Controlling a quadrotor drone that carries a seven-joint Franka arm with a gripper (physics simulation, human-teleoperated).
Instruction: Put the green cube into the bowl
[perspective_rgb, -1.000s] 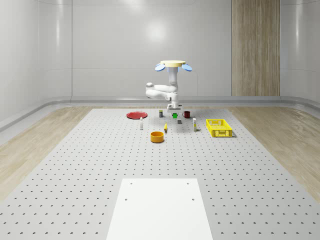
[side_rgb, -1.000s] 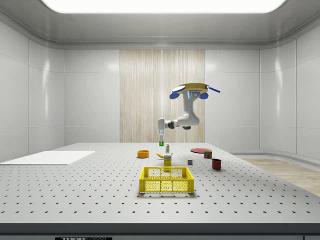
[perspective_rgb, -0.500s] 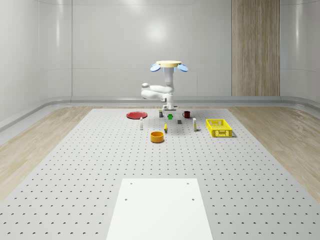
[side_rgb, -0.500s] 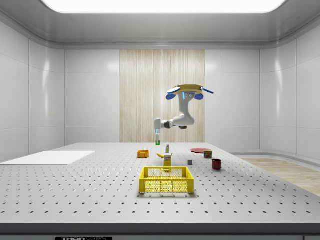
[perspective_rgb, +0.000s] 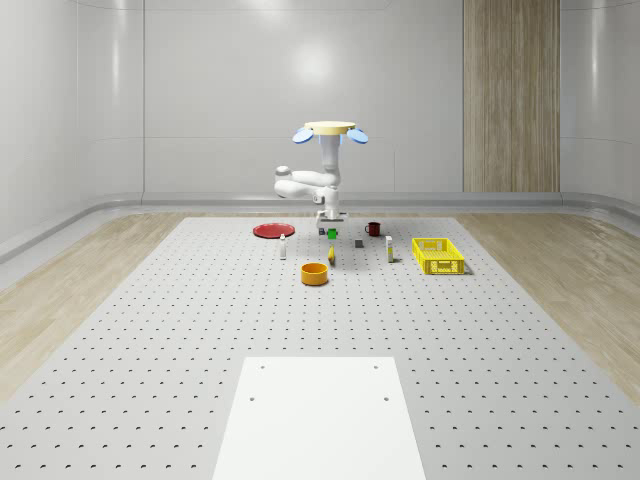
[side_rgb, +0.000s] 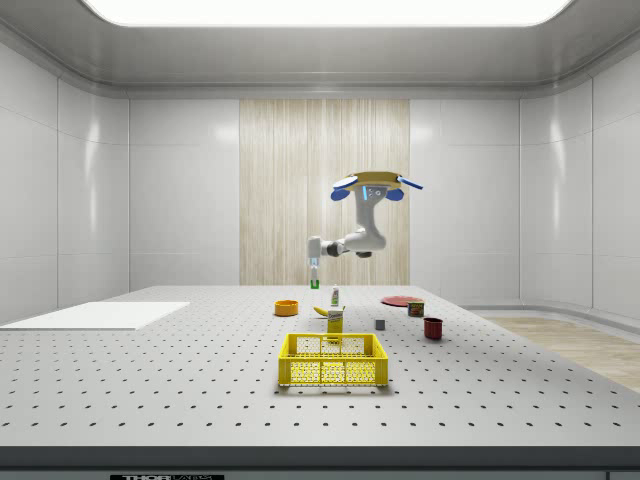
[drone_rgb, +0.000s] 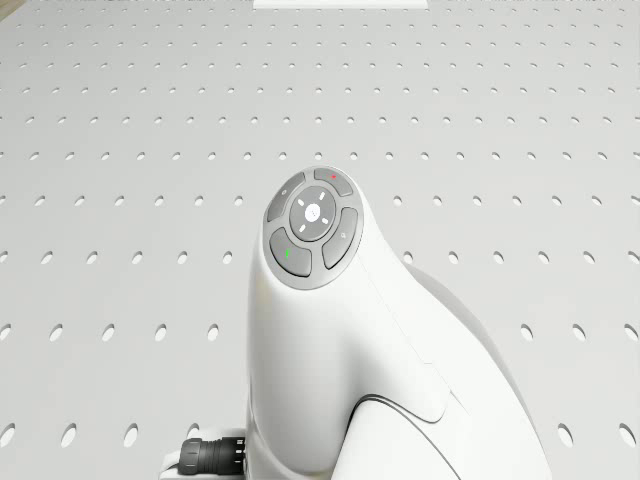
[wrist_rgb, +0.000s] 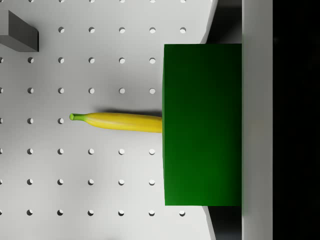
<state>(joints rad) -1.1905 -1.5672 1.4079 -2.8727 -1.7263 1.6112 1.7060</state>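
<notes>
On the whole-scene view's left lies a flat red plate at the far end of the white perforated surface. Nearer the camera sits the round orange bowl. Behind it a yellow banana lies on the surface. Above the banana, the claw is clamped on the small green cube, held clear of the surface and short of the bowl. The drone hovers above it. Further right stand a dark red mug and a yellow slatted crate.
</notes>
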